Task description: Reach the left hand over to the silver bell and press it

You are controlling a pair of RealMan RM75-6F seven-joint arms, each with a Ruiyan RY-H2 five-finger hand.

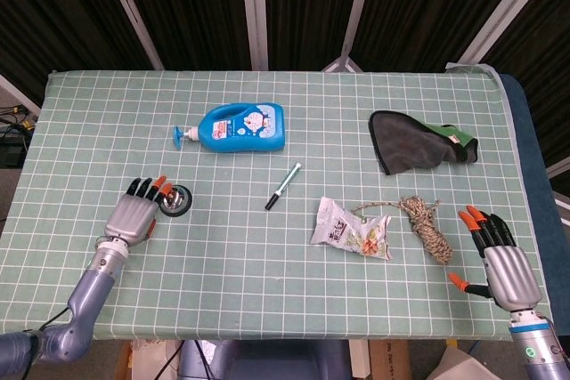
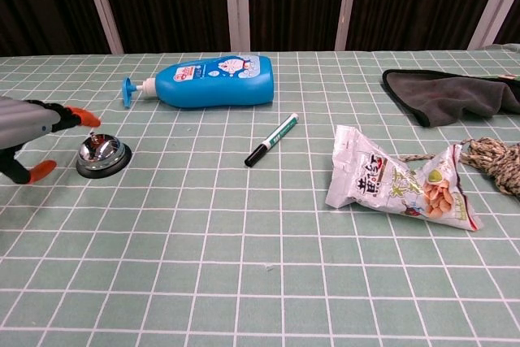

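The silver bell (image 1: 175,199) stands on the green checked table (image 1: 267,264) at the front left; its dome also shows in the chest view as the bell (image 2: 103,154). My left hand (image 1: 134,214) lies just left of it, fingers stretched out and holding nothing. In the chest view the left hand (image 2: 28,132) enters from the left edge, and its orange fingertips (image 2: 81,116) hang a little above the left side of the bell's top without touching it. My right hand (image 1: 503,260) rests open at the front right corner, far from the bell.
A blue pump bottle (image 1: 236,126) lies on its side behind the bell. A marker pen (image 1: 283,186), a snack bag (image 1: 349,227), a coil of rope (image 1: 426,224) and a dark cloth (image 1: 419,141) lie to the right.
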